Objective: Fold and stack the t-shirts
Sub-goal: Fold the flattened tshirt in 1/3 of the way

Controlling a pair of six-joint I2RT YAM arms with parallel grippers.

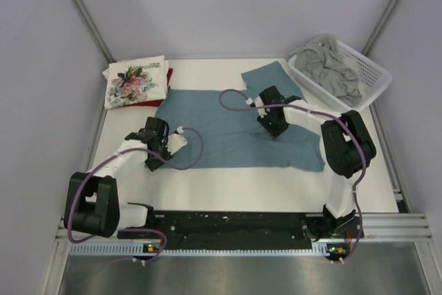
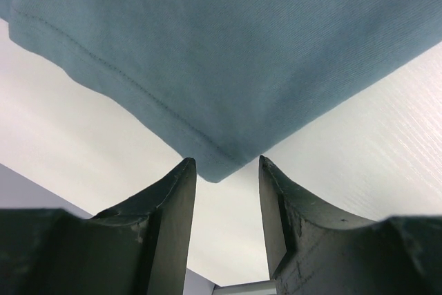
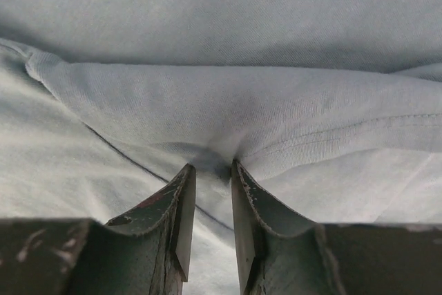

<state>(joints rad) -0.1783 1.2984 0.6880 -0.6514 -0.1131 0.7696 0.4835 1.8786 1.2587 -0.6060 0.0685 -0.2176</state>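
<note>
The teal-blue t-shirt [image 1: 228, 132] lies spread flat across the middle of the table. My left gripper [image 1: 153, 144] is open at the shirt's near-left corner. In the left wrist view that corner [image 2: 207, 101] lies between the open fingertips of the left gripper [image 2: 228, 164]. My right gripper [image 1: 273, 126] is down on the shirt's right part. In the right wrist view the right gripper [image 3: 214, 169] has its jaws nearly together, pinching a puckered fold of the teal cloth [image 3: 228, 115]. The folded floral shirt [image 1: 135, 82] lies on the dark red shirt [image 1: 168, 74] at the back left. The grey shirt [image 1: 331, 67] is crumpled in the basket.
The white lattice basket [image 1: 376, 67] stands at the back right corner. The folded stack sits at the back left, touching the teal shirt's far-left edge. Grey walls enclose the table on three sides.
</note>
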